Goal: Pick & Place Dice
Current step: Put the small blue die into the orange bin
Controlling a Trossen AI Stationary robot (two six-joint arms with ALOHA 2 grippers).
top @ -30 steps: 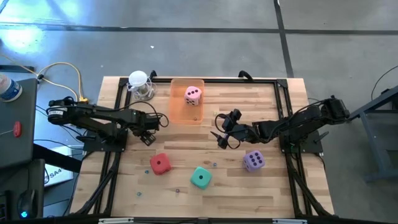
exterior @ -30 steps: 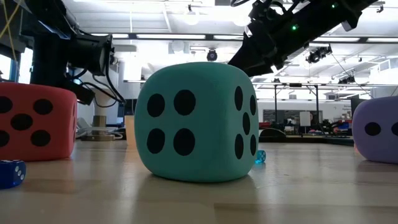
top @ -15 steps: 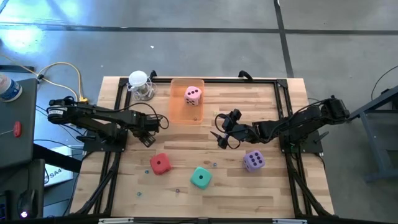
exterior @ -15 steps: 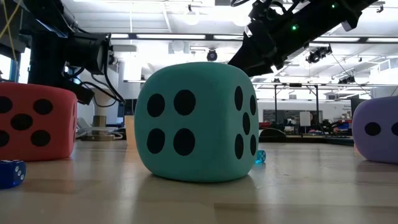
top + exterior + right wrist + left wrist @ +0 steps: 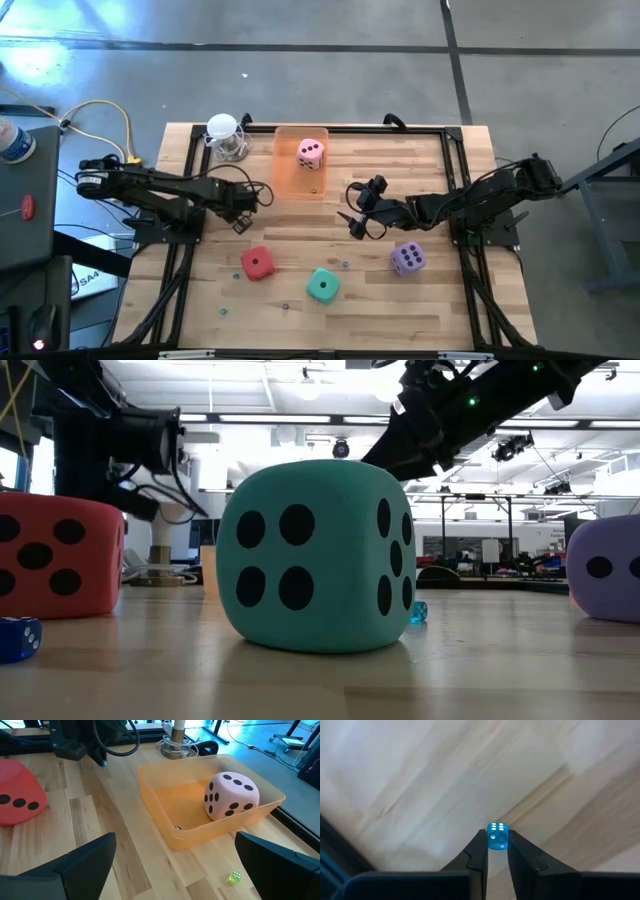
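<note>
From above, you see the orange tray (image 5: 300, 161) at the table's far side holding the pink die (image 5: 311, 152). The red die (image 5: 258, 263), teal die (image 5: 322, 285) and purple die (image 5: 407, 258) lie on the near boards. Your left gripper (image 5: 240, 223) sits left of the tray, your right gripper (image 5: 352, 221) at centre.

At table level, the teal die (image 5: 317, 555) fills the middle, red left, purple right.

Your left wrist shows its fingers (image 5: 479, 851) clamped on a small blue die (image 5: 496, 836).

Your right wrist shows its fingers (image 5: 85, 861) spread wide, holding nothing, the pink die (image 5: 231, 794) in the tray (image 5: 190, 836), and a tiny yellow-green die (image 5: 233, 877) just outside it.
</note>
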